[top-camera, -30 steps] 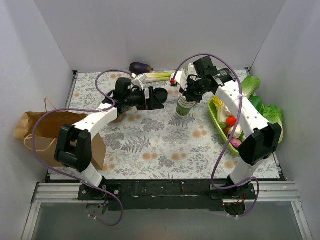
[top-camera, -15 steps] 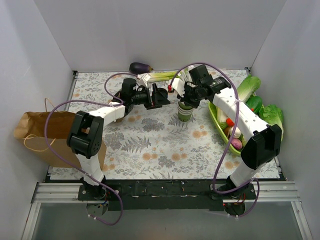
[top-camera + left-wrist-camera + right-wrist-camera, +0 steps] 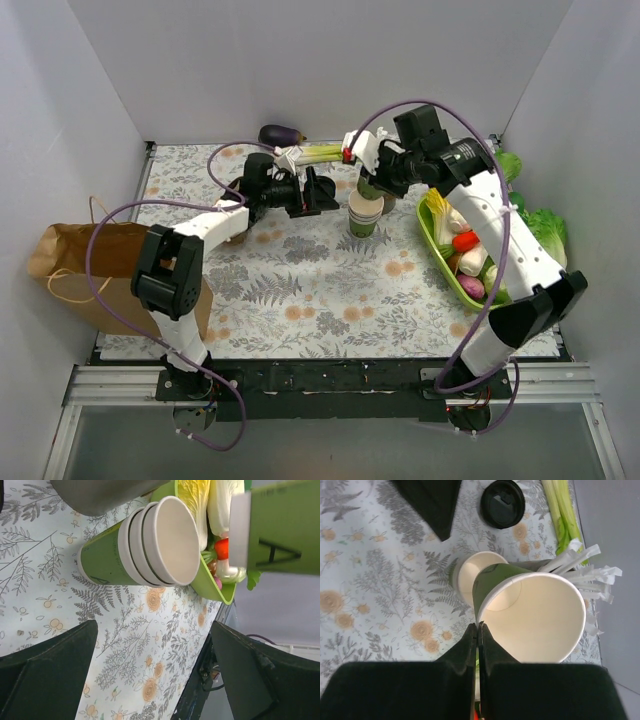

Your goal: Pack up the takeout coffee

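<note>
No lidded cup shows in any view. A stack of lidless green cups [image 3: 362, 216] stands mid-table and also shows in the left wrist view [image 3: 135, 550] and the right wrist view [image 3: 469, 575]. My right gripper [image 3: 478, 626] is shut on the rim of a single lidless cup [image 3: 535, 615], held tilted just above the stack [image 3: 368, 187]. A loose black lid [image 3: 502, 496] lies on the cloth beyond the stack. My left gripper [image 3: 154, 630] is open and empty, just left of the stack [image 3: 318, 192].
A brown paper bag [image 3: 90, 265] lies at the left edge. A green tray [image 3: 440, 255] of vegetables sits right of the stack, with lettuce [image 3: 545, 230] beyond it. A leek [image 3: 318, 153], an eggplant [image 3: 281, 134] and wrapped straws [image 3: 585, 567] lie at the back.
My right gripper has lifted one lidless cup up off the stack. My left gripper has shifted only slightly and is still beside the stack.
</note>
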Robot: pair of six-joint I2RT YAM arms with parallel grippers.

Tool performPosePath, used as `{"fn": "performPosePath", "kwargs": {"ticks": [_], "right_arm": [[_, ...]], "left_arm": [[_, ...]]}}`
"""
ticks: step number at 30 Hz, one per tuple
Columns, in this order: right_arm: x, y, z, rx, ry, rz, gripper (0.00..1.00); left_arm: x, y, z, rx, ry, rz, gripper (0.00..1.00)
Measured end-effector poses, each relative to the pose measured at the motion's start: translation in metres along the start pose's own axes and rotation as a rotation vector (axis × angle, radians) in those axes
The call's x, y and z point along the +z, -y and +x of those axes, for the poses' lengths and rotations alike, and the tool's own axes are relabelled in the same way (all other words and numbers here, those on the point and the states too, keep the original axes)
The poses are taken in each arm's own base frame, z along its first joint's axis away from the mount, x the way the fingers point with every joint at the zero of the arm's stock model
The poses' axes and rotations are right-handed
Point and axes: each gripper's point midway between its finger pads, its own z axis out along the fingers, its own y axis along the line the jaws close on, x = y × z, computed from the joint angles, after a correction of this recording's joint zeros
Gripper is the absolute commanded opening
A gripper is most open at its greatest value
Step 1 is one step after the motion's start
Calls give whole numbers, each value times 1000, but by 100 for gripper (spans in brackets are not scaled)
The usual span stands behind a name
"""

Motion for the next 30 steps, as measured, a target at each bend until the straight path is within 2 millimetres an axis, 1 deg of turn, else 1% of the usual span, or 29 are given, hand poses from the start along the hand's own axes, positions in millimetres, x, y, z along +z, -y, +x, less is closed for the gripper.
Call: {"fn": "performPosePath", "kwargs": {"ticks": [2,4,6,7,8,10,11,12,14,15,17,19,20,23,26,30], "right_arm": [[-13,-19,-1,-21,18,-34,1],[-25,-44,1,-43,34,-86,1],[-31,-69,2,-66,51,-134,1],[-33,-83,3,-82,61,-164,1],[-33,-97,4,-99,70,-195,1],[-26,-126,9,-141,72,-265,1],[-21,-137,13,-160,70,-290,1],[-13,-151,18,-193,68,-325,1],[2,-179,34,-247,39,-390,1],[9,-191,42,-276,26,-422,1],[21,-212,55,-320,7,-476,1],[29,-224,61,-348,3,-510,1],[32,-226,60,-359,12,-512,1],[40,-228,48,-413,72,-496,1],[49,-233,39,-480,123,-486,1],[58,-251,38,-552,130,-537,1]], "left_arm": [[-9,6,-5,33,18,-38,98],[-21,13,-15,81,48,-90,98],[-36,19,-27,130,89,-167,98],[-47,24,-37,163,119,-214,98],[-55,28,-45,189,146,-247,98],[-78,40,-68,252,222,-329,98],[-92,47,-77,285,261,-369,98],[-103,52,-84,309,292,-396,98],[-130,64,-96,362,367,-458,98],[-140,68,-100,381,394,-480,98],[-159,77,-109,427,454,-524,98],[-173,82,-114,464,499,-556,98],[-179,83,-115,478,516,-572,98],[-189,81,-115,500,541,-610,98],[-191,74,-113,496,539,-633,98],[-190,69,-110,491,524,-641,98]]}}
